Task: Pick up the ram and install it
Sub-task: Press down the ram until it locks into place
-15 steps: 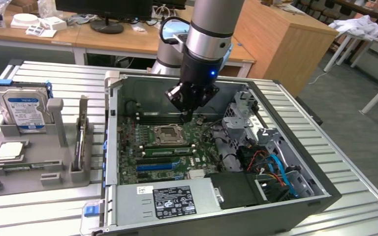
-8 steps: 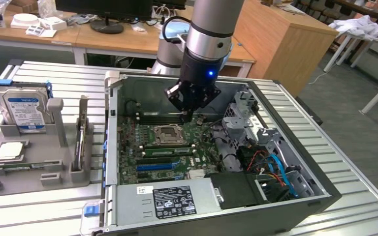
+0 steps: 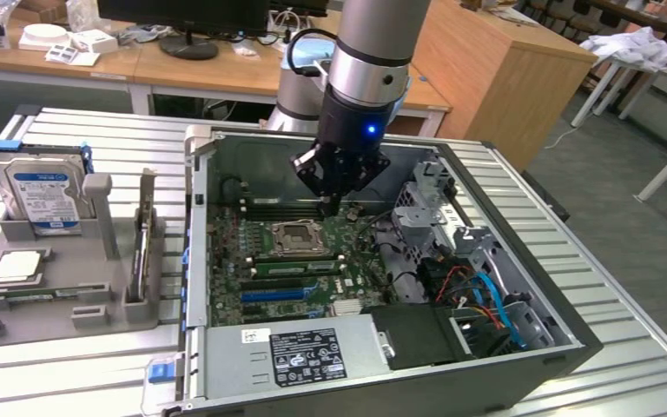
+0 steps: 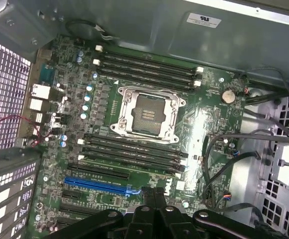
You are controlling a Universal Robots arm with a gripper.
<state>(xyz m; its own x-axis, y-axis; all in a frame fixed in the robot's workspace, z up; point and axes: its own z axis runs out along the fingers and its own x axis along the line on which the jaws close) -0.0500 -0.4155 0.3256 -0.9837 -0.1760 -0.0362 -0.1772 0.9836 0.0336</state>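
Note:
My gripper (image 3: 330,205) hangs inside the open computer case (image 3: 565,334), well above the motherboard (image 3: 363,228) beside the empty processor socket (image 3: 299,233). Its fingers are shut and nothing shows between them. In the wrist view the gripper (image 4: 154,194) sits over the board's edge near the blue expansion slot (image 4: 97,185), and the socket (image 4: 146,113) has rows of dark memory slots (image 4: 149,67) on both sides. A long thin stick that looks like the ram (image 3: 146,233) stands on edge in the grey holder (image 3: 79,304), well away from the gripper at the exterior view's left.
The holder also carries a hard drive with a blue label (image 3: 42,187) and a square silver chip (image 3: 17,268). Inside the case are the power supply (image 3: 299,352), a drive cage (image 3: 432,187) and loose cables (image 3: 485,300). Desks stand behind the ribbed metal table (image 3: 102,139).

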